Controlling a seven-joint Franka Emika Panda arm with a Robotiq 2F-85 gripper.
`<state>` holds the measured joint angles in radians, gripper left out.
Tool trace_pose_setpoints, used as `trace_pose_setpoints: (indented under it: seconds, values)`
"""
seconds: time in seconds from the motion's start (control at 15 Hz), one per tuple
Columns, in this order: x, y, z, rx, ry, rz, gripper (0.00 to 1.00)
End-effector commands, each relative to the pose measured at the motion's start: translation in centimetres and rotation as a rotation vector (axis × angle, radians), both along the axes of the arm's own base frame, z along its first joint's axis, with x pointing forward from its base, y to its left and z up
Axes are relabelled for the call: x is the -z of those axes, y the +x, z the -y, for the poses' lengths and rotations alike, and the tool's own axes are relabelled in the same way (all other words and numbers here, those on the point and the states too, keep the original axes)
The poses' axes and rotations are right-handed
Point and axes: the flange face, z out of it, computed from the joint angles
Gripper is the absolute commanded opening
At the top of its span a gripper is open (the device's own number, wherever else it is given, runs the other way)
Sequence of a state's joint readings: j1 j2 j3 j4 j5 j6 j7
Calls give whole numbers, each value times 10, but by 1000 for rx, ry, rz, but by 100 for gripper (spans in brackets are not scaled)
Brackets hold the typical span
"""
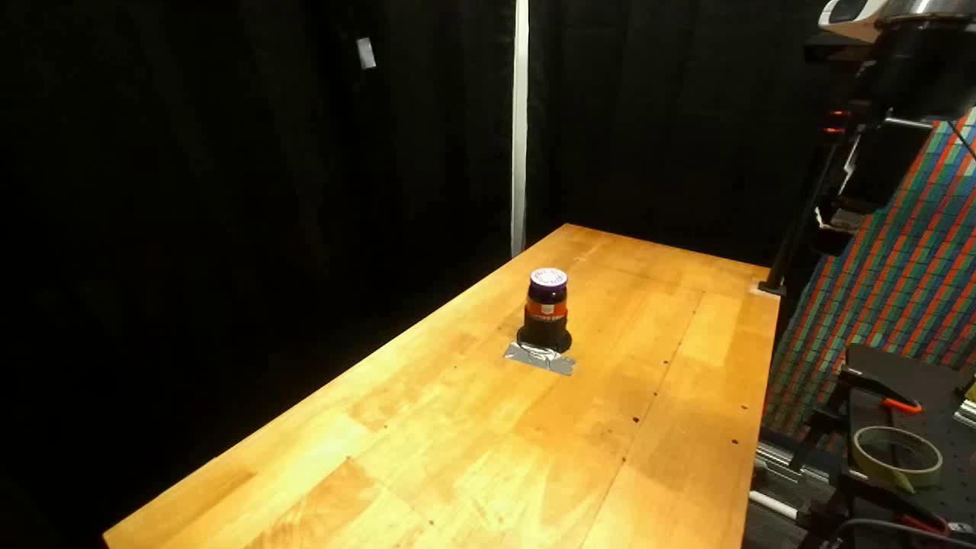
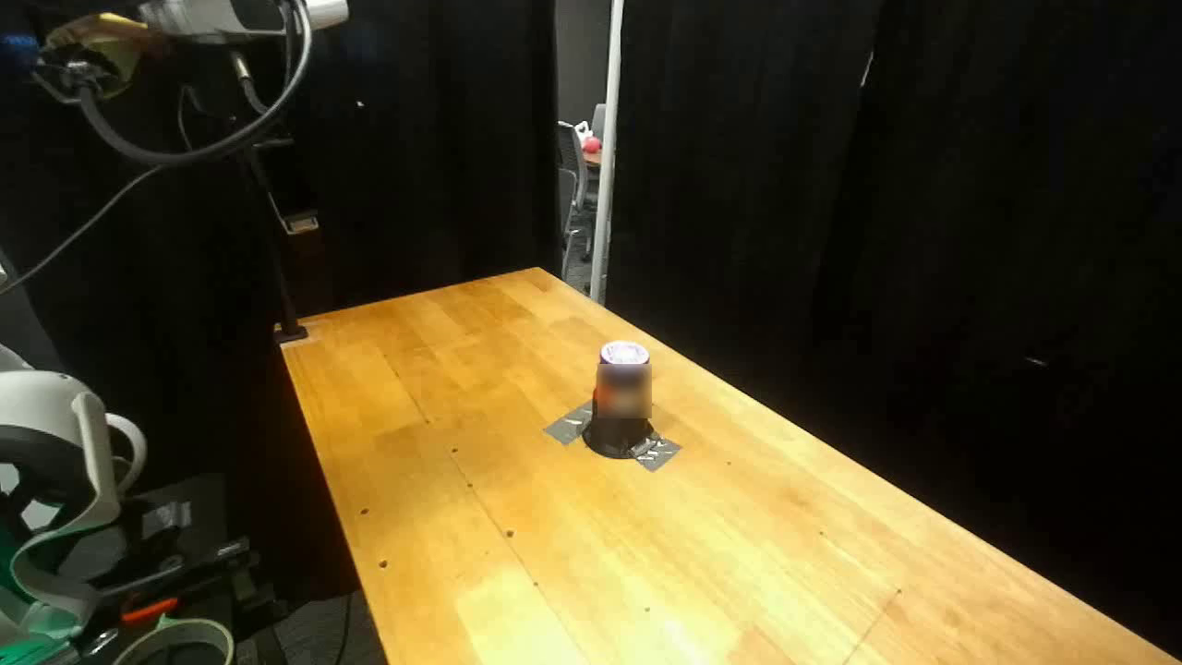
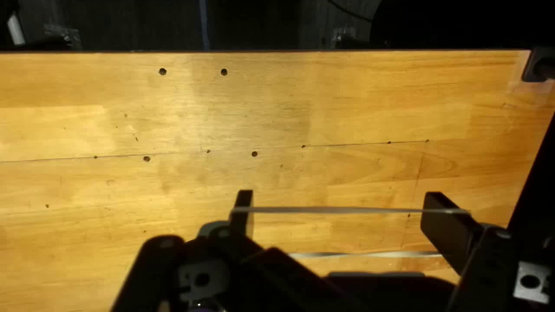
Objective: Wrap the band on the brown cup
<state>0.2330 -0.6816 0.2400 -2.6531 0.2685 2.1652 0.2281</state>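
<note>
1. Two black fingers (image 3: 451, 232) of the gripper (image 3: 340, 207) stand wide apart in the wrist view, a thin pale band (image 3: 312, 210) looped round both, its two strands stretched across the gap above the wooden table (image 3: 260, 104).
2. At the wrist view's bottom edge, a purple sliver (image 3: 203, 309) shows behind the gripper's linkage, too little to name.
3. At near right in an exterior view, a pale roll of tape (image 1: 924, 479) lies on a dark stand (image 1: 903, 366), with an orange handle (image 1: 902, 406) just beyond.
4. On the table in both exterior views stands the brown cup (image 1: 547, 307), showing very dark above an orange-red label (image 1: 560, 310). A pale emblem and a line of lettering mark the label; its white top (image 1: 548, 277) carries more print. All of it is too small to read, and in an exterior view the cup's front is blurred.
5. Strips of grey tape (image 2: 657, 453) touch the black base (image 2: 614, 441) at left and near right.
6. At a far corner, a black post (image 1: 795, 229) rises.
7. Farthest back hang black curtains (image 1: 267, 152) and a pale pole (image 1: 520, 114); through a gap, chairs (image 2: 572, 162) show.
</note>
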Motion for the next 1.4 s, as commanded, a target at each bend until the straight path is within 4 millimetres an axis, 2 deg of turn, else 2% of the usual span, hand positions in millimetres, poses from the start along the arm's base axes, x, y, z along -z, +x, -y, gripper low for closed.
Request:
trace_pose_setpoints:
  seconds: [0.0,0.8,1.0,1.33]
  values:
    - [-2,0,0,0,1,2,100]
    - [-4,0,0,-1,2,6,100]
    - [1,40,-8,3,-63,21,100]
    - [10,136,6,24,-185,76,100]
